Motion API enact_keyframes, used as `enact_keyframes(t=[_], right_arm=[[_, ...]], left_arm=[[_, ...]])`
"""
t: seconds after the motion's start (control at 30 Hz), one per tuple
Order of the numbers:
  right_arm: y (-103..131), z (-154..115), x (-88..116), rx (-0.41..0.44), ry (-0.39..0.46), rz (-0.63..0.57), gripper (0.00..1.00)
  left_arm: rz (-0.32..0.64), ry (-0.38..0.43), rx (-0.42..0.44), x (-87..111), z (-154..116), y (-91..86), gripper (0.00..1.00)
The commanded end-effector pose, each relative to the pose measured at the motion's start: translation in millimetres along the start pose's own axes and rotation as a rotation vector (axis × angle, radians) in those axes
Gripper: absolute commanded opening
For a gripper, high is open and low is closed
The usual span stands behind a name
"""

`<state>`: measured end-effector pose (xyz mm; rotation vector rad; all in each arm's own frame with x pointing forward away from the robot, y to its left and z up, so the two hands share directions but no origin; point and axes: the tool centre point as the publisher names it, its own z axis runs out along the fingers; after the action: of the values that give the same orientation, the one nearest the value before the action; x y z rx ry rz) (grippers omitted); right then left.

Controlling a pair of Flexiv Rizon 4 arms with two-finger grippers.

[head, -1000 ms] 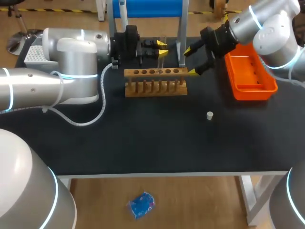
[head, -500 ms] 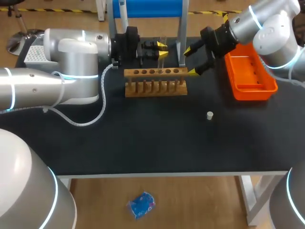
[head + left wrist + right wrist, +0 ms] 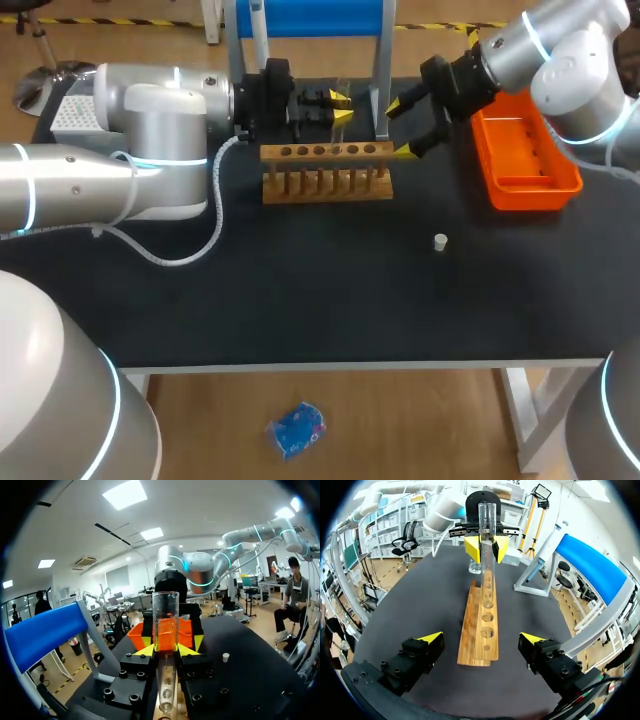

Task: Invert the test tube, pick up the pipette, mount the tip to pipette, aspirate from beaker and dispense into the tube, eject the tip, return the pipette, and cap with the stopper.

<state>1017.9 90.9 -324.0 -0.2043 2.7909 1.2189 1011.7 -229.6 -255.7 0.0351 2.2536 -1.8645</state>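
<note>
**Left arm nudges the tube sideways over the rack**

Since a second ago the left gripper (image 3: 343, 108) (image 3: 165, 651) has slid a little toward the right arm, carrying the test tube (image 3: 341, 100) (image 3: 165, 625) (image 3: 486, 535) with it. The right arm has not moved.

The tube is clear glass, upright, with a flat rim on top. The left gripper's yellow tips press it from both sides at mid-height. Its rounded lower end reaches the row of holes in the wooden rack (image 3: 327, 168) (image 3: 482, 630); whether it sits in a hole I cannot tell.

The right gripper (image 3: 400, 128) (image 3: 481, 639) hangs at the rack's end, jaws spread wide and holding nothing, the rack's near end lying between its tips.

A blue-topped metal frame (image 3: 310, 20) stands just behind the rack. A small white stopper (image 3: 440, 241) (image 3: 225, 657) lies alone on the matte black table (image 3: 300, 290), well apart from the rack. An orange plastic tray (image 3: 525, 150) sits beside the right arm.
</note>
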Motion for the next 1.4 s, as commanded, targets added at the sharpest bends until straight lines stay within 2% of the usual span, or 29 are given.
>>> enact_keyframes(t=[0.03,0.77,1.4], right_arm=[[-0.4,0.1,-0.1,0.0,0.001,-0.001,1.0],[-0.4,0.1,-0.1,0.0,0.001,-0.001,1.0],[-0.4,0.1,-0.1,0.0,0.001,-0.001,1.0]], left_arm=[[-0.004,0.009,0.002,-3.6,1.7,3.0,0.0],[-0.048,0.009,-0.02,-6.8,1.3,27.4,0.0],[-0.074,0.016,-0.031,-6.5,3.8,40.6,0.0]])
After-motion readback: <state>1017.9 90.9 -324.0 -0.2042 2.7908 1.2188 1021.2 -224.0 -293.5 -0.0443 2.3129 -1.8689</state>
